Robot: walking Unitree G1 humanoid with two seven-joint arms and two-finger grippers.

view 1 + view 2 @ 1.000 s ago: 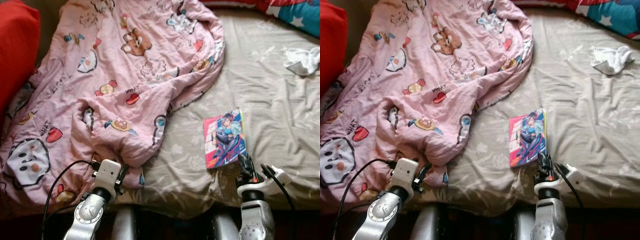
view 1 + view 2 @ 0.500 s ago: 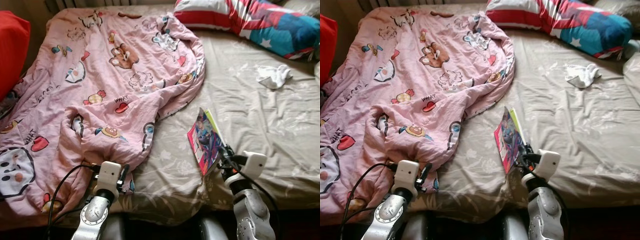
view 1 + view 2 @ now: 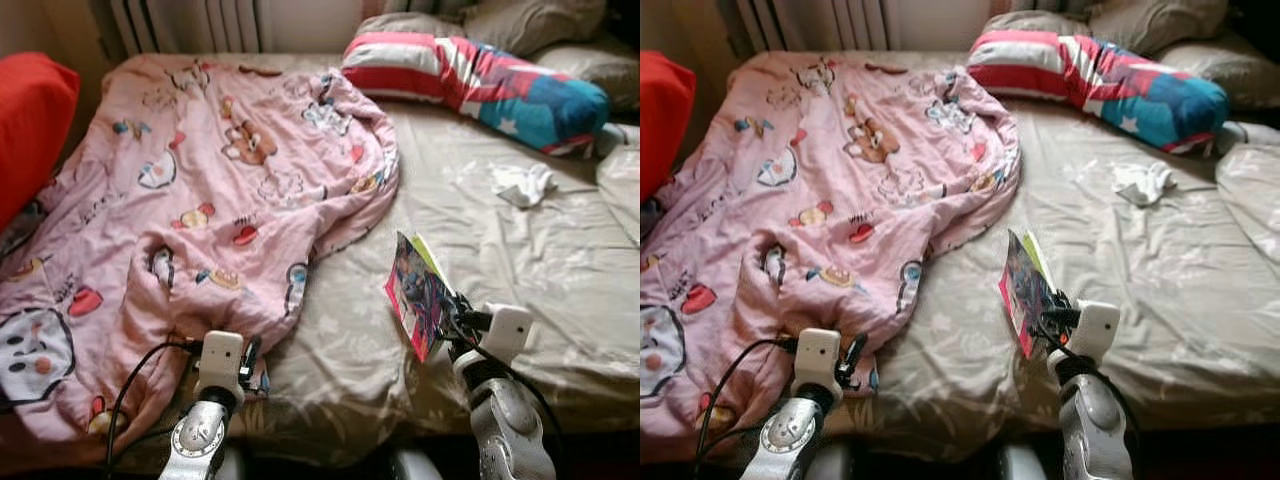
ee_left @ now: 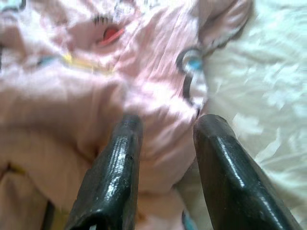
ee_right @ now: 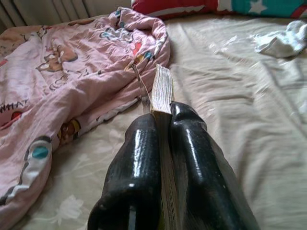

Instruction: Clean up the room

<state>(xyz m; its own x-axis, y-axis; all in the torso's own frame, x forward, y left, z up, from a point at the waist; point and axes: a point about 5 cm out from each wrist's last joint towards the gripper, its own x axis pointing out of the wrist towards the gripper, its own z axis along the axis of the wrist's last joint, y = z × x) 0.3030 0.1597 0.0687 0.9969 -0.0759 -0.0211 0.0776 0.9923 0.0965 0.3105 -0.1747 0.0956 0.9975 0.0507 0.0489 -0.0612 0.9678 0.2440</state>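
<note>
Pink cartoon-print blanket (image 5: 72, 72): word "WHAT" in dark capitals, readable in right wrist view beside red heart print. Same word as small dark lettering near red heart mid-blanket in head views, too blurred to read there. Comic book (image 3: 418, 297) cover: lettering not legible.

1 pink blanket (image 3: 200, 190), 1 comic book (image 3: 418, 297), 1 white cloth (image 3: 525, 184), 1 striped pillow (image 3: 470, 85) (grey ones behind uncounted), 1 red cushion (image 3: 30, 125)

I see a grey curtain (image 3: 190, 22) behind the bed (image 3: 560, 260), and a red cushion (image 3: 30, 120) at its left side.
</note>
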